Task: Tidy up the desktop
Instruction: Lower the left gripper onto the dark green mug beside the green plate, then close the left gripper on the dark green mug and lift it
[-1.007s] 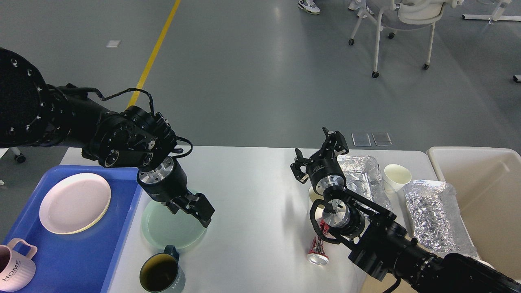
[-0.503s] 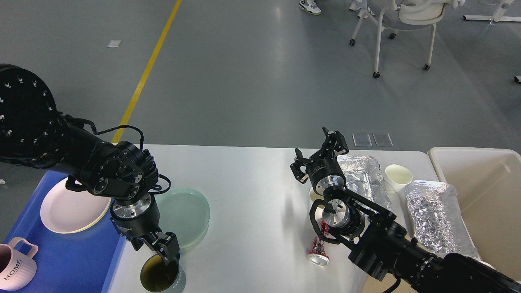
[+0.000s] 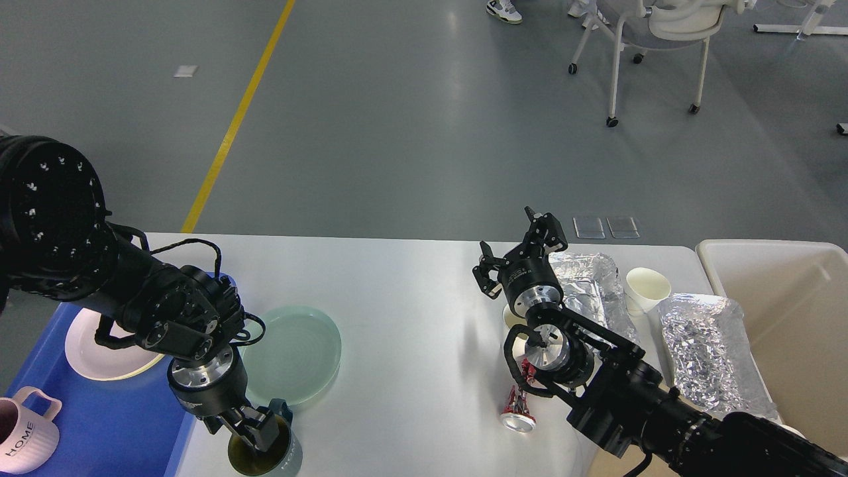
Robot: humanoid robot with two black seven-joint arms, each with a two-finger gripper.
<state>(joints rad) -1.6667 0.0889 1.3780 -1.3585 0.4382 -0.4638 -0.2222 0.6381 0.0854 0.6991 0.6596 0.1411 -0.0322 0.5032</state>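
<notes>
Left claw (image 3: 255, 429) is down at the dark green mug (image 3: 264, 450), near edge of the surface (image 3: 411, 291). Fingers straddle the rim, one looks dipped inside; can't tell from here if they've closed on the wall. Judgement: step in hand is grabbing the mug for the blue tray (image 3: 112, 424) just left. Pinch the wall squarely, lift straight up, clear the tray lip, set down away from the pink mug (image 3: 23, 434) and pink plate (image 3: 109, 348).

Green plate (image 3: 298, 351) sits just behind the mug; don't drag it.

Right side: crushed can (image 3: 518, 411), foil pieces (image 3: 702, 344), paper cup (image 3: 648, 286), cream bin (image 3: 788, 311).

Right claw (image 3: 523, 255) hangs above the surface with fingers spread, nothing in it.
</notes>
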